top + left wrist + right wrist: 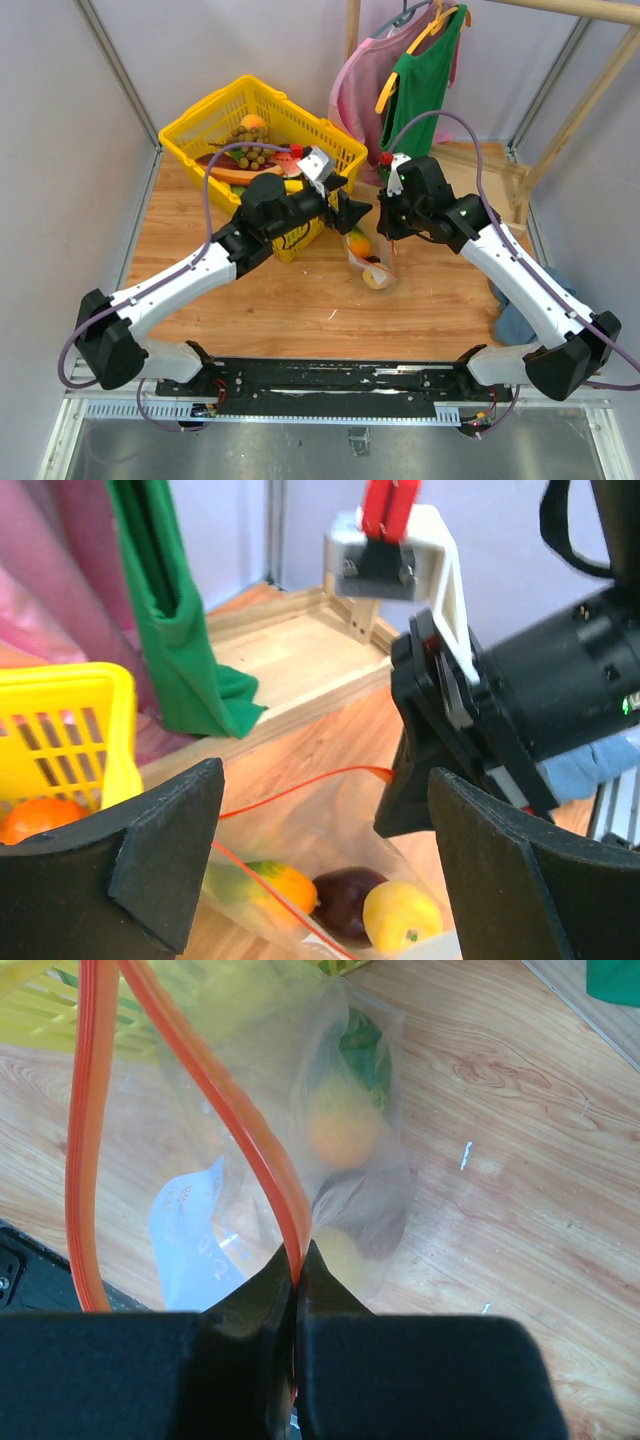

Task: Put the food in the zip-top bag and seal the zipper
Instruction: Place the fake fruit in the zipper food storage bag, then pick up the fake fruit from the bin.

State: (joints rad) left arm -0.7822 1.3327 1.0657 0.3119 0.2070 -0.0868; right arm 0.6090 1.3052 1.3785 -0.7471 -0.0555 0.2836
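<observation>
My right claw (298, 1265) is clamped on the zipper (252, 1145), whose strip runs straight toward my left claw (325, 790), spread apart and nearer the loose end

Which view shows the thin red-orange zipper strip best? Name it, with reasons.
Right wrist: the thin red-orange zipper strip is close-up, its sides parted, one pinched in the right fingers. Left wrist shows only thin lines; top external barely shows it.

A robot test cell: plain wall panels (60, 150) enclosing a wooden table (300, 300).
</observation>
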